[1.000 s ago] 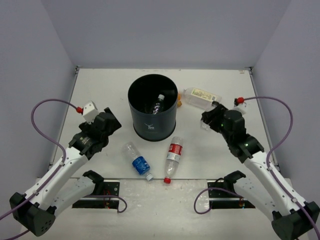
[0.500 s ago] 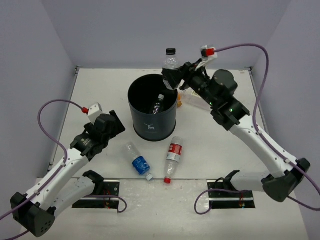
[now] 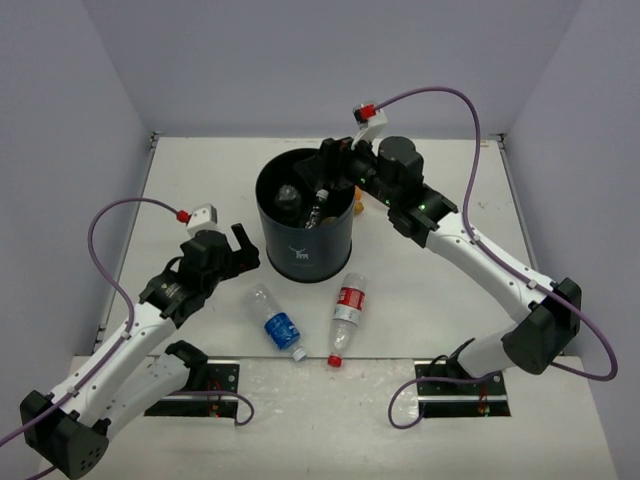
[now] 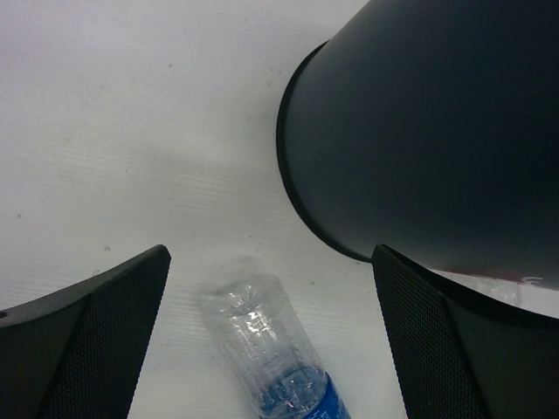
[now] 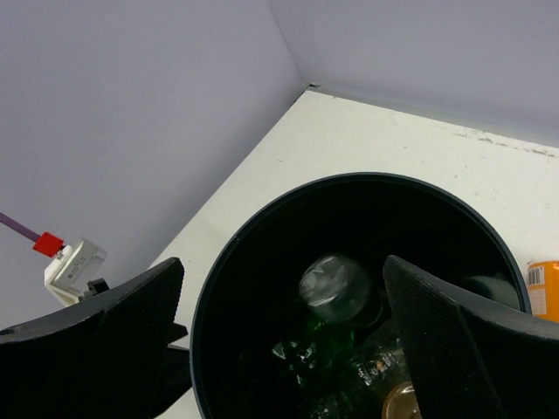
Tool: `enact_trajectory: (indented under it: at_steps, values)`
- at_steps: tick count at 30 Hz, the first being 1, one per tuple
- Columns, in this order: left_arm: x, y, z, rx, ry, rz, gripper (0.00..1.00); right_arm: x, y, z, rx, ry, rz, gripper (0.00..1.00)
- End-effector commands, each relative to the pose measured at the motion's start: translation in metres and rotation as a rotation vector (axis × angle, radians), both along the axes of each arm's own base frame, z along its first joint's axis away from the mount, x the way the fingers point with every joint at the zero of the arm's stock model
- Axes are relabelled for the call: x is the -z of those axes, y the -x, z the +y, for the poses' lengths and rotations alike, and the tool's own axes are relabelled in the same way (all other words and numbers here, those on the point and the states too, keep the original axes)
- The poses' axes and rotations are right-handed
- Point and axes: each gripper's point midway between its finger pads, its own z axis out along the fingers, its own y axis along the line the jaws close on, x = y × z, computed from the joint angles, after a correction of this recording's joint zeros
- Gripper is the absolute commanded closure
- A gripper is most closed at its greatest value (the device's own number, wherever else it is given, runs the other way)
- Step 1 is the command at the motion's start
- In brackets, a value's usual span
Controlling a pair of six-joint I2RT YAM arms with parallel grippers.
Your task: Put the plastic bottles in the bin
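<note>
The dark bin (image 3: 305,235) stands mid-table with several plastic bottles inside. My right gripper (image 3: 333,166) hangs open over its far rim. In the right wrist view a clear bottle (image 5: 336,286) lies loose in the bin (image 5: 218,288) above a green one (image 5: 307,347), and the right gripper (image 5: 284,340) holds nothing. A blue-labelled bottle (image 3: 277,320) and a red-labelled bottle (image 3: 346,314) lie in front of the bin. My left gripper (image 3: 247,248) is open well above the table near the blue-labelled bottle (image 4: 262,336), which lies untouched.
An orange bottle (image 3: 357,206) lies behind the bin on its right, mostly hidden by the bin; its end shows in the right wrist view (image 5: 543,288). Purple cables loop off both arms. White walls close in the table on three sides.
The right arm lifted a clear black-capped bottle from the table's right side, swung over the bin and opened; the bottle is now inside. The left gripper edged toward the blue-labelled bottle.
</note>
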Motion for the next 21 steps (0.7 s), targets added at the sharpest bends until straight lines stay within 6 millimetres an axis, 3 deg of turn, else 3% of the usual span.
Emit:
enact_trajectory:
  at_steps: [1,9,13,14,15,19,21]
  values:
    - [-0.012,-0.005,-0.008,0.045,0.025,-0.059,0.0,-0.036,0.015,-0.001,-0.036,-0.064,-0.071,0.01]
    - [-0.01,-0.001,-0.011,0.062,0.045,-0.053,0.0,-0.051,0.015,-0.025,0.067,-0.071,-0.108,0.01]
    - [-0.008,0.003,-0.015,0.07,0.073,-0.046,0.0,-0.065,0.014,-0.079,0.286,-0.118,-0.096,0.01]
    - [-0.006,0.004,-0.015,0.067,0.078,-0.041,0.0,-0.061,0.015,-0.092,0.328,-0.128,-0.082,0.01]
    - [-0.004,0.005,-0.015,0.063,0.082,-0.035,0.0,-0.045,0.011,-0.107,0.388,-0.113,-0.051,0.01]
    - [0.009,0.012,-0.023,0.098,0.115,0.018,0.0,-0.029,0.027,-0.176,0.576,-0.195,0.011,0.01]
    - [0.021,0.017,-0.026,0.107,0.129,0.054,0.0,0.008,0.029,-0.209,0.711,-0.18,0.052,0.01]
